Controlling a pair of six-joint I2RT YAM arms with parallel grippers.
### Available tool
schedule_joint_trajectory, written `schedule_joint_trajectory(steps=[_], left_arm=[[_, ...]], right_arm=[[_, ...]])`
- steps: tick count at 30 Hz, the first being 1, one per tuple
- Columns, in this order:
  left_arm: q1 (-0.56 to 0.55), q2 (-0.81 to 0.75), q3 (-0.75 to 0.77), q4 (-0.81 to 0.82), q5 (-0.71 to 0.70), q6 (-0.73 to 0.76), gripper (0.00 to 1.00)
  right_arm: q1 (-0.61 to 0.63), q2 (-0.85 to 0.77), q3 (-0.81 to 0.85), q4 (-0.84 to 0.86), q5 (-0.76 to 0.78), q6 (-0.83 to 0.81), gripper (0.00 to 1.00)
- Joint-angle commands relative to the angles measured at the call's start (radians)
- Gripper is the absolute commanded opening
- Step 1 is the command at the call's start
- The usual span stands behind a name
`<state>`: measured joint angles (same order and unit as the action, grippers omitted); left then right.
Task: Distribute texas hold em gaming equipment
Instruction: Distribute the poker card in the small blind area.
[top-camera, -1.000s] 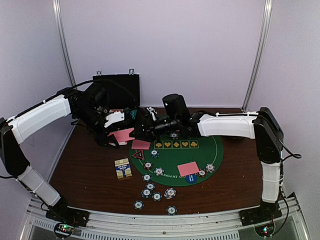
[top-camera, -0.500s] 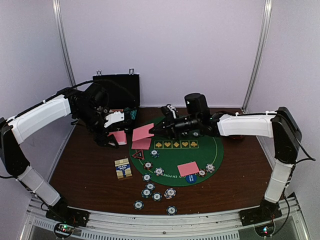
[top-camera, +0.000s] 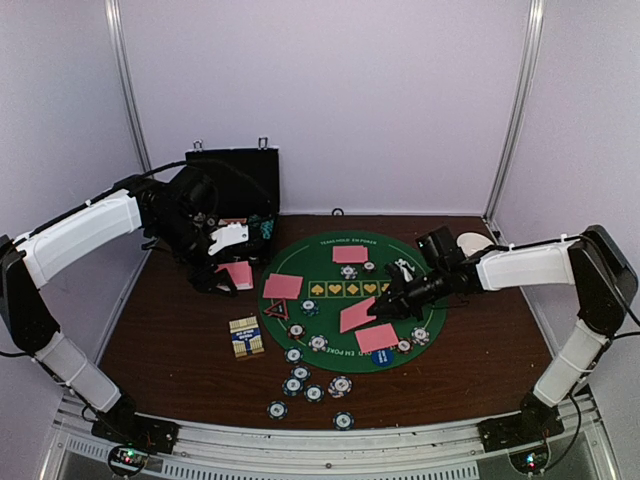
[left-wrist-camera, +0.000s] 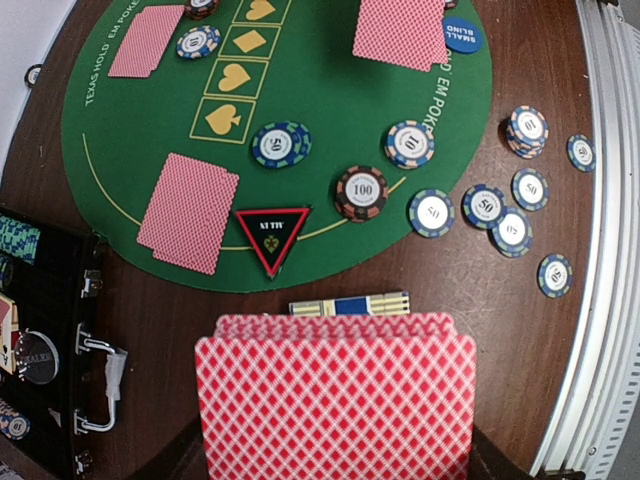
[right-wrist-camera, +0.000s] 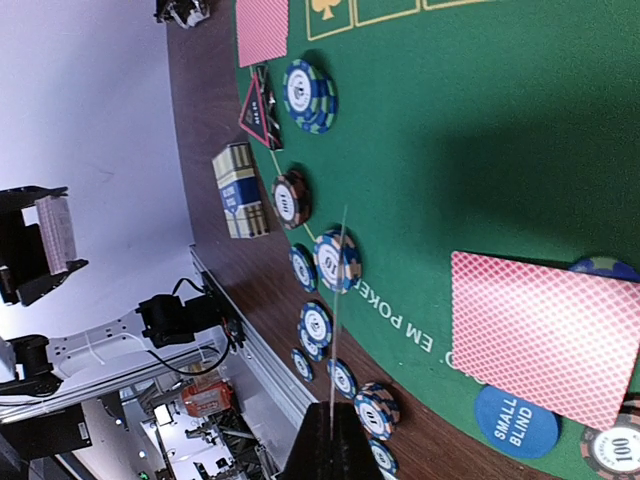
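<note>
Fingers (right-wrist-camera: 318, 452) of the right gripper (top-camera: 386, 305) pinch one pink-backed card (top-camera: 356, 315) by its edge, tilted above the green felt mat (top-camera: 410, 262) just beside a face-down card (top-camera: 376, 337). I'd guess it is being dealt to that seat. Over by the mat's left side, the left gripper (top-camera: 222, 262) clamps the deck (left-wrist-camera: 335, 405), handy as the supply. Chips (top-camera: 300, 385) lie near the front.
</note>
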<state>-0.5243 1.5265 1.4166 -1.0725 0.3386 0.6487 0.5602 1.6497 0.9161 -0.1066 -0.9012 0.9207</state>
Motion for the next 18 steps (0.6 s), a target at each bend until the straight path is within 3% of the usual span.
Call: schedule_joint_trajectory(steps=[1,9,13,17,18], left_arm=[[0.001,-0.006,0.01,0.016,0.017,0.009,0.02],[0.001,-0.009,0.011,0.016,0.015,0.009,0.02],[0.001,-0.009,0.014,0.016,0.017,0.008,0.02],[0.001,-0.009,0.016,0.016,0.017,0.006,0.02],[0.001,-0.011,0.015,0.016,0.016,0.005,0.02]], right_arm=[[-0.006,-0.004,0.007,-0.145,0.087,-0.153,0.0],[-0.006,0.015,0.071,-0.36,0.231,-0.29,0.16],[-0.006,0.004,0.119,-0.445,0.291,-0.333,0.34],[0.002,-0.019,0.185,-0.531,0.355,-0.366,0.62],[0.007,-0.027,0.202,-0.549,0.373,-0.371,0.88]])
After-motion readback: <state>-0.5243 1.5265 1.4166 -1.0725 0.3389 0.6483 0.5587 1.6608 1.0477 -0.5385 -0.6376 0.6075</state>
